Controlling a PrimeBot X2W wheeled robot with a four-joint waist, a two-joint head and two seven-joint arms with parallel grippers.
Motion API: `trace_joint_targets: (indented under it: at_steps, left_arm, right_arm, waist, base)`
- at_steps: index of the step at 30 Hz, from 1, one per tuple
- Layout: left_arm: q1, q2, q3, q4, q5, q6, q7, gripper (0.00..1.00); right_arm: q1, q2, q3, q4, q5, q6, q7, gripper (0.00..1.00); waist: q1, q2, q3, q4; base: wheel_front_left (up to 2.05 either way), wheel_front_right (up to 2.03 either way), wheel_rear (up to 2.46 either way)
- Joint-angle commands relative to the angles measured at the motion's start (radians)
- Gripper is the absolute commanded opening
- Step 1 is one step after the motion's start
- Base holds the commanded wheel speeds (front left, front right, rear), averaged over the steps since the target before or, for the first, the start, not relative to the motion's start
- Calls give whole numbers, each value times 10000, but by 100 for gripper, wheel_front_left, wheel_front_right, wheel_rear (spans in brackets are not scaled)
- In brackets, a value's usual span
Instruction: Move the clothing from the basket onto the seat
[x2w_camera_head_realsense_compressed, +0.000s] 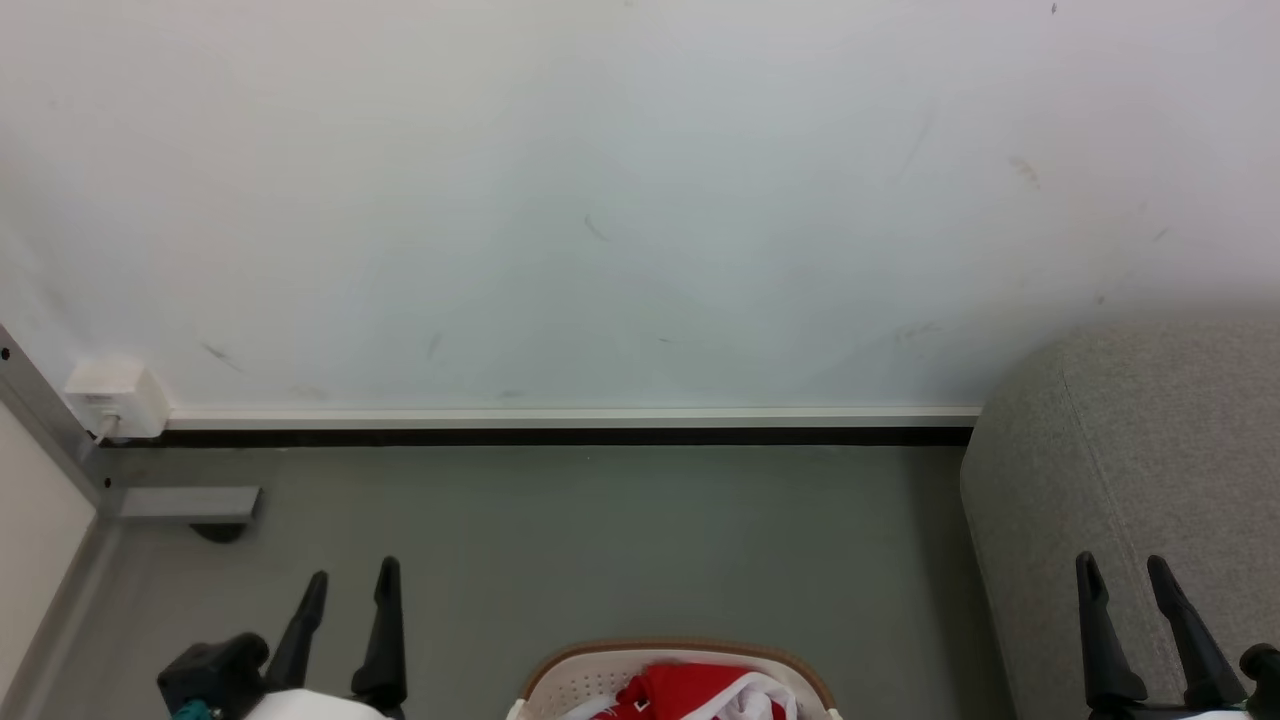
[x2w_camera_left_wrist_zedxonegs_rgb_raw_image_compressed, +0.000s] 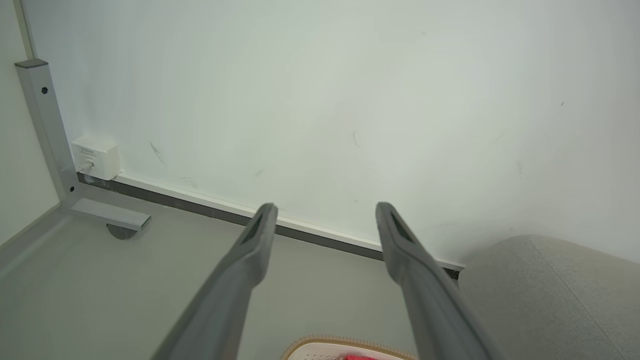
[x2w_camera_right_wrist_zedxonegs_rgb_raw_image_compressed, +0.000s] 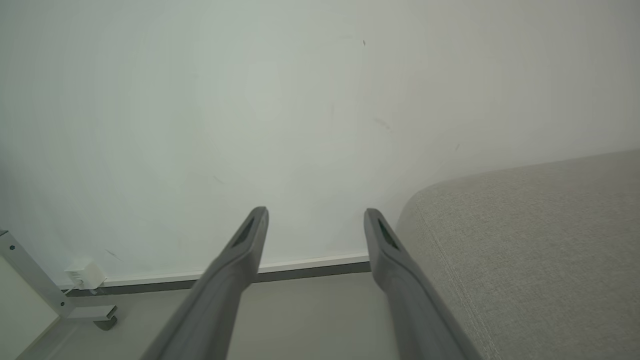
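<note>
Head view: left gripper and right gripper are spread wide and empty. Red clothing sits in the basket, bottom centre. The seat is at right.
Left wrist view: basket rim below the open fingers.
Right wrist view: seat just beside the fingers, no garment on the part shown.
Judged: nothing transferred yet.

The head view looks forward and down at a scuffed white wall and smooth grey floor. Both wrist views face this wall, tilted more upward. All three share the large grey woven-fabric seat at the right.
</note>
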Motion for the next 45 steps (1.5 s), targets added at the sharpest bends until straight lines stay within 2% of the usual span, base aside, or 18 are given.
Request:
trace_joint_targets:
  at_steps: [1, 18, 45]
  left_arm:
    - [42, 122, -13, -120, 393, 32, -149, 100]
    - [226, 166, -102, -126, 1688, -140, -507, 100]
    - [364, -421, 790, 519, 3328, -746, -1014, 100]
  right_arm:
    - [-28, 23, -137, -6, -357, -13, -95, 100]
    - [41, 282, -495, 223, -1360, -16, -181, 100]
    - [49, 442, -692, 765, -2948, -20, -339, 100]
  waist:
    - [-1, 0, -2, 5]
    - [-1, 0, -80, 20]
    - [-1, 0, -170, 14]
  base:
    - [0, 0, 0]
    - [0, 0, 0]
    - [0, 0, 0]
